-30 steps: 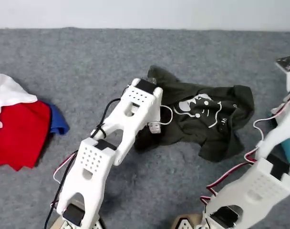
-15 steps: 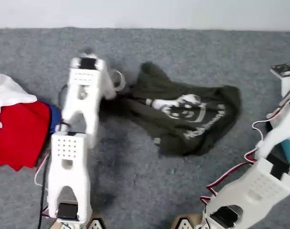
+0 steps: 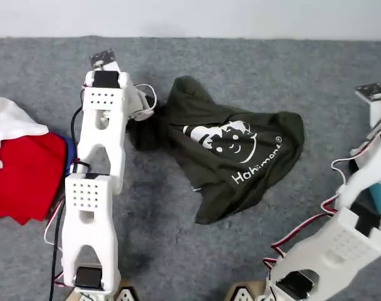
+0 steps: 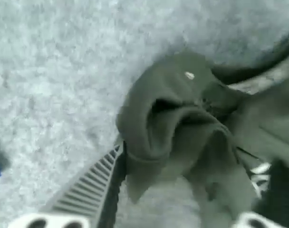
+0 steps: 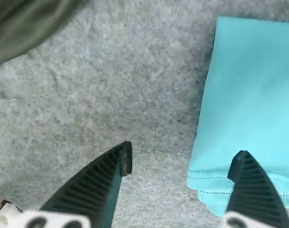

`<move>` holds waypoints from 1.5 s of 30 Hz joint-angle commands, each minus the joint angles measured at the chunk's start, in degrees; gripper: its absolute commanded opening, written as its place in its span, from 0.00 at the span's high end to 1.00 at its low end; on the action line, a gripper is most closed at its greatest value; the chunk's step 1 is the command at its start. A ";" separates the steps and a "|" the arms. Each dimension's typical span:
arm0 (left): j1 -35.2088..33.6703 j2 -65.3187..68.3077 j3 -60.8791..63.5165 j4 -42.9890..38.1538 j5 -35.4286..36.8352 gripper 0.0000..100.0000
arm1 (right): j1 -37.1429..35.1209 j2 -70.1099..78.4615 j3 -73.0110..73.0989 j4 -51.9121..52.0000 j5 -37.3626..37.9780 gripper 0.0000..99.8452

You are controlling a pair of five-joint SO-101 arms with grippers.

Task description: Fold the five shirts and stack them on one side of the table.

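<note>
A dark green shirt (image 3: 234, 157) with a white cartoon print lies crumpled in the middle of the grey table. My left gripper (image 3: 146, 113) sits at the shirt's far left edge, open around a bunched fold of it. In the left wrist view that fold of the green shirt (image 4: 182, 128) lies bundled between the jaws of the left gripper (image 4: 192, 199). At the table's right edge my right gripper (image 5: 182, 166) stands open over bare carpet, beside a folded teal shirt (image 5: 249, 95).
A red shirt (image 3: 21, 175), a white shirt (image 3: 9, 122) and a blue shirt (image 3: 70, 157) lie piled at the left edge. The right arm's base and cables (image 3: 328, 251) fill the near right corner. A pale wall runs along the far edge.
My left arm swung left and toward the far side, dragging the green shirt with it. The shirt now lies farther left with its print up. The right arm has kept still.
</note>
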 commanded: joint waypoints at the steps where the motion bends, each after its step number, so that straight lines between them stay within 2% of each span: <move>1: 3.96 -9.23 0.92 1.58 1.67 0.34 | -0.13 -3.30 -0.26 2.15 -0.09 0.67; 7: 9.05 -18.20 3.91 1.76 2.11 0.34 | -0.13 -3.30 -0.26 2.15 -0.09 0.67; 10: 13.71 -24.09 14.73 1.76 -1.67 0.34 | -0.13 -3.21 -0.26 2.15 -0.09 0.67; 17: 19.78 -38.24 40.48 1.76 -1.93 0.34 | 0.04 -3.21 -0.26 2.15 -0.09 0.67; 21: 24.00 -45.80 56.04 1.76 -5.19 0.34 | -0.04 -3.21 -0.26 2.15 -0.09 0.67; 26: 29.89 -44.40 70.02 1.49 -5.80 0.34 | -0.04 -3.21 -0.26 2.15 -0.09 0.67; 31: 31.21 -33.23 68.26 0.70 -2.99 0.34 | -0.04 -3.21 -0.26 2.24 -0.09 0.67; 37: 31.21 -19.96 54.37 1.58 0.79 0.34 | 0.13 -3.30 0.35 2.33 -0.09 0.67; 45: 31.21 -15.21 46.11 1.58 1.49 0.34 | 1.45 -3.47 5.98 2.15 -0.09 0.67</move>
